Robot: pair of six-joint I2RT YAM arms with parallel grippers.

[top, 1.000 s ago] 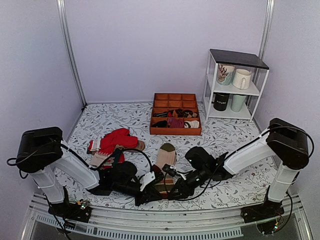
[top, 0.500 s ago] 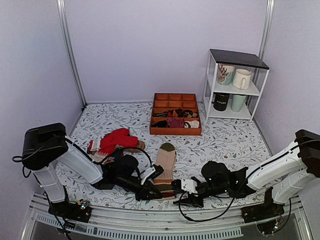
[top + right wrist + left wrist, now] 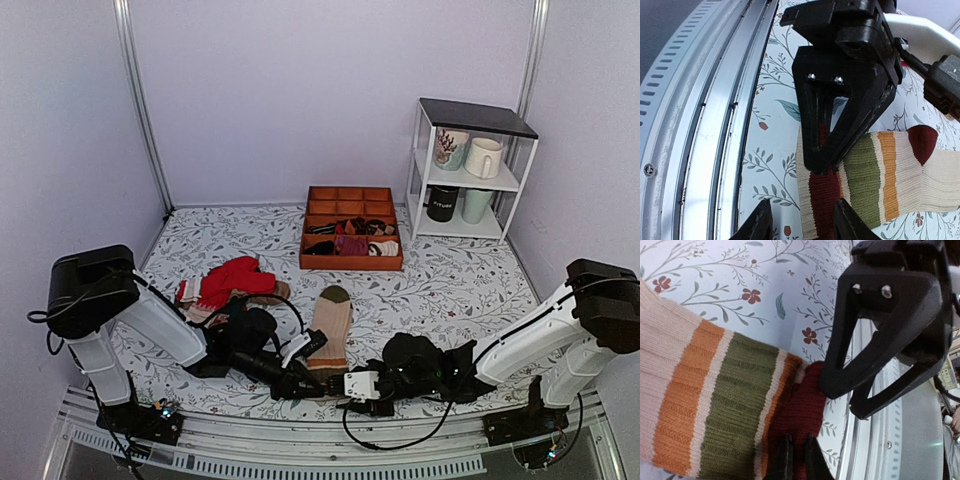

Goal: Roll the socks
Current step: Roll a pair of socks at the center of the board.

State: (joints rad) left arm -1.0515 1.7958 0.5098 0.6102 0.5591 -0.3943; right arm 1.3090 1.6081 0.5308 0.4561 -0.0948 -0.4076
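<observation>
Socks (image 3: 332, 325), one striped pair, lie flat, left end effector (image 3: 795, 456) clamped on them, right end effector (image 3: 802, 220) parted.

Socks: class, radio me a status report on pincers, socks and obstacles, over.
Left pincer shut on the socks at the maroon cuff. Right pincer open, straddling the cuff edge. Socks flat, not yet rolled. Red socks off left, apart.
</observation>
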